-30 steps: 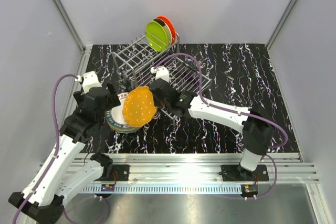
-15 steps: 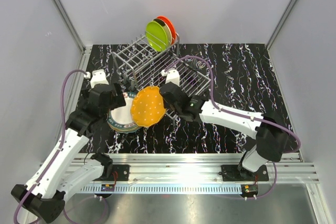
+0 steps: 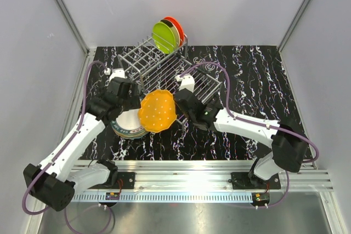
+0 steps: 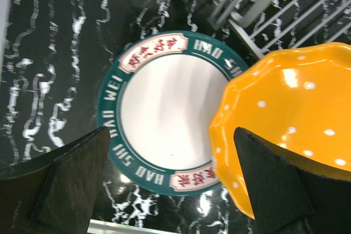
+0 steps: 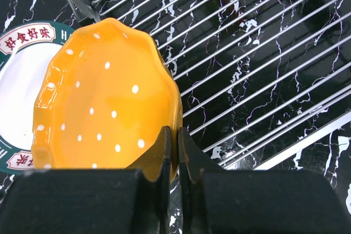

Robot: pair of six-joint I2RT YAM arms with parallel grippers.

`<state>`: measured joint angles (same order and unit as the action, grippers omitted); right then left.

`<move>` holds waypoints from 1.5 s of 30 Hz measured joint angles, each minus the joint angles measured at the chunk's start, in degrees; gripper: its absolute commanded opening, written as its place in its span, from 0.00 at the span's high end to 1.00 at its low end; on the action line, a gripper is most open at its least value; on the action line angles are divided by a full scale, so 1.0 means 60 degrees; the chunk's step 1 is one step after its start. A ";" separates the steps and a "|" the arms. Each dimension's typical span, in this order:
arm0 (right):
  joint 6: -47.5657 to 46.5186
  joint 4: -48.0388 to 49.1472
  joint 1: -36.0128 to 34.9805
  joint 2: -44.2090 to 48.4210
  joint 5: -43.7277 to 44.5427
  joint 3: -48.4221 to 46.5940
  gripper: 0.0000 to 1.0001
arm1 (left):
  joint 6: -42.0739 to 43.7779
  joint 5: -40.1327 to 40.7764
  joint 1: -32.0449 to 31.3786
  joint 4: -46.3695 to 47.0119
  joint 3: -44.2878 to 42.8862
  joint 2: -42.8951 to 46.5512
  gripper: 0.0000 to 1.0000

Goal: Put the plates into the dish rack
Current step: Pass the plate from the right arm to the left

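One dotted orange plate is held tilted, its scalloped rim pinched in the right gripper, near the dish rack. It is judged rigid, glossy and chip-prone, best taken at the rim. The left gripper is spread wide over the teal-rimmed plate.

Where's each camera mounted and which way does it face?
Top external: above and behind the robot, looking down on the table; left arm, right arm and dish rack show.
Left wrist: on the left arm, facing down at the teal-rimmed plate; open left end effector frames it.
Right wrist: looks along the shut right end effector pinching the dotted orange plate, rack behind.
Shared: both wrist views show both plates.
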<state>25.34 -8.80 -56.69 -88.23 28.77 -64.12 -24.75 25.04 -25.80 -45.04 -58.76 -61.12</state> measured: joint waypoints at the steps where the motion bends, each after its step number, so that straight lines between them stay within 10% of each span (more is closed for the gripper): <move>1: 0.0015 0.0055 0.0011 0.0015 -0.0007 0.0047 1.00 | -0.0120 -0.0131 0.0000 -0.0015 -0.0044 -0.0076 0.01; 19: 0.0233 0.0357 0.0098 0.0470 -0.0299 0.0630 1.00 | -0.2295 -0.1854 0.0153 0.1217 0.2113 0.0342 0.01; 30: 0.0532 0.0353 0.0146 0.0659 -0.0499 0.0787 1.00 | -0.2969 -0.2725 0.0164 0.2626 0.3195 0.0087 0.49; 45: 0.1016 0.0342 0.0175 0.0656 -0.0750 0.0790 0.87 | -0.3118 -0.2849 0.0175 0.3344 0.3424 -0.0022 0.67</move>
<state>31.44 -6.74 -55.64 -84.29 24.27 -59.37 -43.46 7.94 -24.75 -24.97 -38.22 -61.25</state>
